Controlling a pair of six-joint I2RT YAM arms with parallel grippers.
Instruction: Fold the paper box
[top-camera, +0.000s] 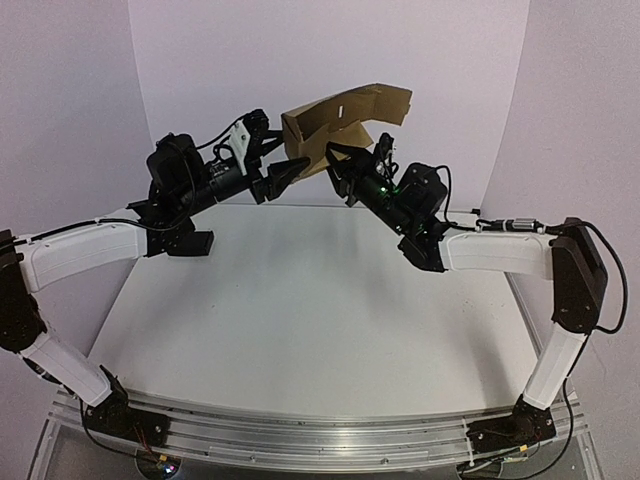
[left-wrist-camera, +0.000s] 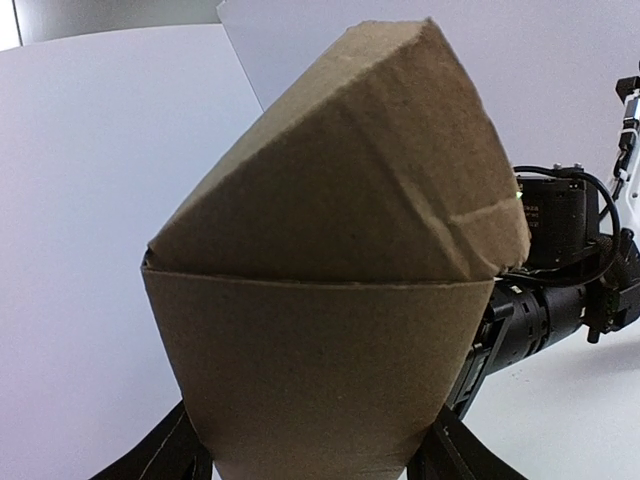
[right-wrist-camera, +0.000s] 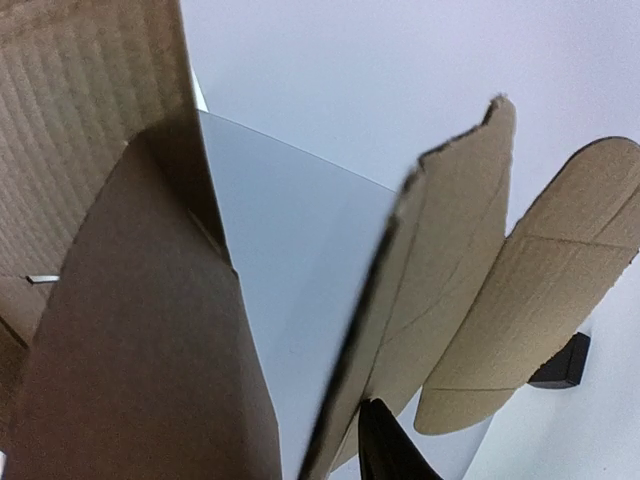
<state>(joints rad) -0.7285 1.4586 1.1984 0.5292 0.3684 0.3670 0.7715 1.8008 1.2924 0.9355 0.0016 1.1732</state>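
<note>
Left gripper (top-camera: 290, 173) clamped box (top-camera: 345, 112) at its 7 o'clock corner; right gripper (top-camera: 338, 165) sat at 6 o'clock, partly open.

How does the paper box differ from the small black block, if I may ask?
The paper box is brown cardboard; the black block is plain and dark. The box is up in the air, while the block rests on the table. The box is only partly folded, with rounded flaps spread open; the block is one compact solid. The box also looks much the larger. Both have straight edges.
</note>
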